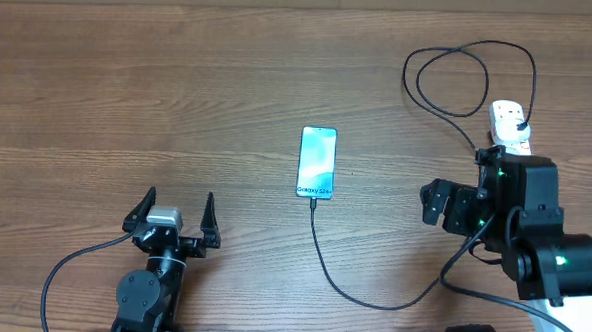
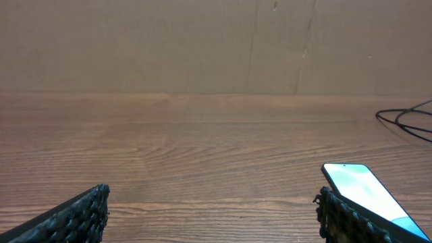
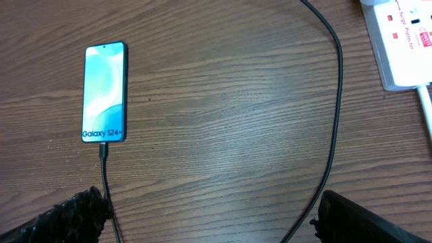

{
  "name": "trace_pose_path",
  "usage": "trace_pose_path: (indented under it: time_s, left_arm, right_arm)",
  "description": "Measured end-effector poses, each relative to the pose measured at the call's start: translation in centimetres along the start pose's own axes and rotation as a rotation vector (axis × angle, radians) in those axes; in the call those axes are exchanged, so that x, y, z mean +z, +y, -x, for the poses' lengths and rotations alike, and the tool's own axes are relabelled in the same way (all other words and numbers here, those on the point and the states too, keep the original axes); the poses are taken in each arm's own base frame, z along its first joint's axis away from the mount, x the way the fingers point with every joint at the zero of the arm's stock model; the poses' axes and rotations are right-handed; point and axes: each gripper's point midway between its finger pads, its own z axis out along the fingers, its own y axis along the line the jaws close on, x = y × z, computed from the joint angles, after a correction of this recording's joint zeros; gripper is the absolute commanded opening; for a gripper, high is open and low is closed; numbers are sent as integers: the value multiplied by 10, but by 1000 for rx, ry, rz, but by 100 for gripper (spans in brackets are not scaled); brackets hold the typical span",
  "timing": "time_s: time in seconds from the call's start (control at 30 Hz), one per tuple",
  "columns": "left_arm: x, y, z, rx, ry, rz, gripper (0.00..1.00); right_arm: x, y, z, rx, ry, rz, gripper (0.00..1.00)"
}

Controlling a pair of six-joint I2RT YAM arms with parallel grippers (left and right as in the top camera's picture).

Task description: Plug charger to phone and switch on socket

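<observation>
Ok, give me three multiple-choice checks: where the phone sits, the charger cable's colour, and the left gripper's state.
1. On the table, the phone lies: A) at the far left edge; B) near the middle; C) at the near edge.
2. The charger cable is: A) white; B) black; C) red.
3. The left gripper is: A) shut on the phone; B) shut, empty; C) open, empty.

Answers: B, the overhead view shows it roughly central; B, a thin black line runs from the phone's lower end; C, its fingers stand wide apart with nothing between them.
</observation>
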Motion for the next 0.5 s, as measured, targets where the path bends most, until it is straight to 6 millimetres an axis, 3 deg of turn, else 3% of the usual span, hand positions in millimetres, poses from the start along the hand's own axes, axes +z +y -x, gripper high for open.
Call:
trace_pose_path:
  time_s: [0.13, 0.27, 0.4, 0.5]
  left_arm:
    - [0, 0, 0, 0, 0, 0, 100]
    - [0, 0, 0, 0, 0, 0, 99]
    - [0, 0, 0, 0, 0, 0, 100]
    - [0, 0, 0, 0, -1, 0, 99]
  right_arm:
    - [0, 1, 2, 0, -10, 2, 100]
    - [5, 7, 25, -8, -117, 32, 100]
    - [21, 13, 39, -24, -216, 74, 100]
    - [37, 20, 38, -42, -262, 118, 100]
